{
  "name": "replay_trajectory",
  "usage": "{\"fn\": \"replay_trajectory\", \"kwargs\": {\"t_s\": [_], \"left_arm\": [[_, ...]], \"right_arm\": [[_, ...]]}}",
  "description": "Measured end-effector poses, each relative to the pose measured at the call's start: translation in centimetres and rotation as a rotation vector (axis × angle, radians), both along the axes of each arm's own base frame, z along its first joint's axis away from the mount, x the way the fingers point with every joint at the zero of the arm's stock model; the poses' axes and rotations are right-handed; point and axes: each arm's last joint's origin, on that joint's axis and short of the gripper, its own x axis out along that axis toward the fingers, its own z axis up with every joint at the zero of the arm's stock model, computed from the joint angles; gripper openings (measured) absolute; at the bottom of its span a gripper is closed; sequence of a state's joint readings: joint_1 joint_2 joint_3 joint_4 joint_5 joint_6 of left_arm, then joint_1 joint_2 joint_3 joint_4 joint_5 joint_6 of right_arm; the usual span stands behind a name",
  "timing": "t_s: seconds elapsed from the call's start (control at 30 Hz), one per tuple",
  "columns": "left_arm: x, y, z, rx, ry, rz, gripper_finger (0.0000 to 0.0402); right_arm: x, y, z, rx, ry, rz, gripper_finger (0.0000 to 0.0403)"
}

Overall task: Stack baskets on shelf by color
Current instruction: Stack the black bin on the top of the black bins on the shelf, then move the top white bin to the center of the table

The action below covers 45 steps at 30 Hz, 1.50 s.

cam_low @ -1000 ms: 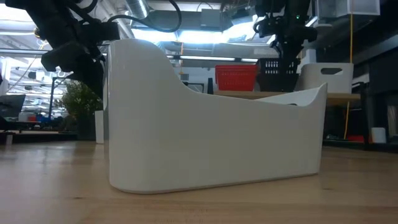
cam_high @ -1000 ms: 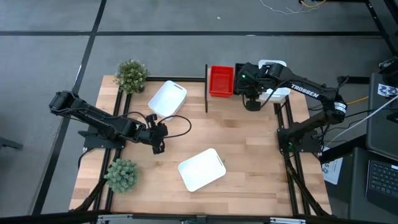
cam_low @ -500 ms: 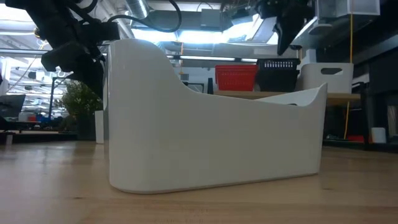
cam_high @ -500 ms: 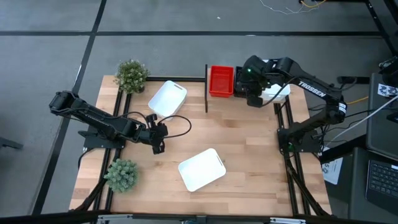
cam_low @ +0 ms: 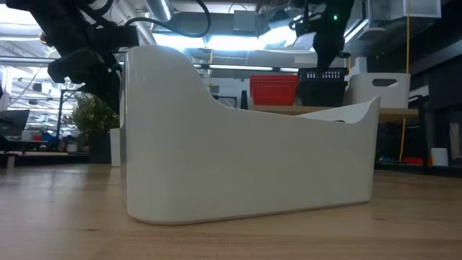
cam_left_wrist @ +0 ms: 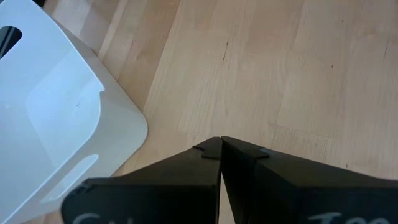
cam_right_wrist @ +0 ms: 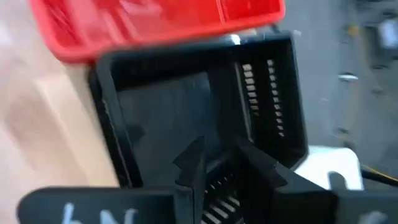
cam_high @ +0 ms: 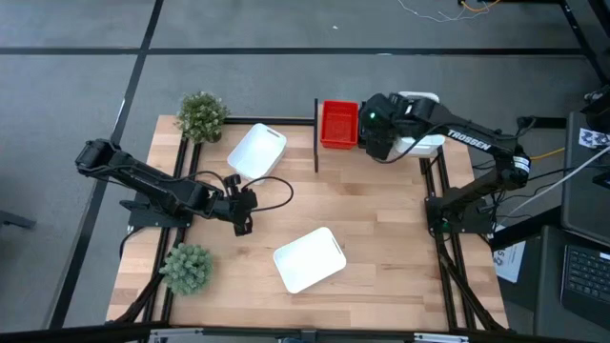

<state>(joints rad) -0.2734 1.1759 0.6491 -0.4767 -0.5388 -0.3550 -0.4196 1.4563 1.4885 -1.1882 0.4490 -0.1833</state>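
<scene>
The baskets look like thin moulded plastic, light and fairly stiff, and the smooth white ones are probably slippery, so a wall or rim, or the handle cut-out in an end wall, seems the best place to pinch. On the shelf [cam_high: 381, 152] at the table's far right corner sit a red basket [cam_high: 338, 123], a black basket [cam_right_wrist: 199, 106] beside it and a white shelf basket [cam_high: 424, 143] at the shelf's right end. The right gripper [cam_right_wrist: 217, 158] hovers over the black basket with its fingers slightly parted and nothing between them. Two more white baskets lie on the table [cam_high: 381, 248]: the far white basket [cam_high: 257, 151] close to the far edge near the shelf's left post, and the near white basket [cam_high: 309, 258] toward the middle of the near edge. The left gripper [cam_left_wrist: 221, 144] waits low over bare wood between them, jaws pressed together and empty. A far plant [cam_high: 201, 115] stands at the far left corner and a near plant [cam_high: 187, 268] near the left edge. The tabletop is pale, smooth plank; beyond it the low view shows a cluttered, brightly lit workshop.
</scene>
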Motion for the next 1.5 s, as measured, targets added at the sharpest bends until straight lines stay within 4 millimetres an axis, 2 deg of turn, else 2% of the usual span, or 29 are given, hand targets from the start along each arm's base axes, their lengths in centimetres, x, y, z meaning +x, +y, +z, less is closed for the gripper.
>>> {"fn": "replay_trajectory", "kwargs": {"t_s": [0.17, 0.43, 1.13, 1.23, 1.37, 1.5], "left_arm": [[0.0, 0.0, 0.0, 0.0, 0.0, 0.0, 0.0], [0.0, 0.0, 0.0, 0.0, 0.0, 0.0, 0.0], [0.0, 0.0, 0.0, 0.0, 0.0, 0.0, 0.0], [0.0, 0.0, 0.0, 0.0, 0.0, 0.0, 0.0], [0.0, 0.0, 0.0, 0.007, 0.001, -0.005, 0.0], [0.3, 0.1, 0.2, 0.035, -0.032, 0.006, 0.0]], "right_arm": [[0.5, 1.4, -2.1, -0.087, 0.08, -0.018, 0.0075], [0.9, 2.8, -2.3, -0.226, 0.12, -0.037, 0.0075], [0.7, 3.4, -3.2, -0.118, 0.139, -0.006, 0.0075], [0.3, 3.7, -2.6, -0.205, 0.159, -0.062, 0.0075], [-0.1, 4.8, -0.5, -0.239, 0.097, -0.112, 0.0075], [-0.4, 6.5, 0.7, 0.023, -0.002, -0.133, 0.0075]]}}
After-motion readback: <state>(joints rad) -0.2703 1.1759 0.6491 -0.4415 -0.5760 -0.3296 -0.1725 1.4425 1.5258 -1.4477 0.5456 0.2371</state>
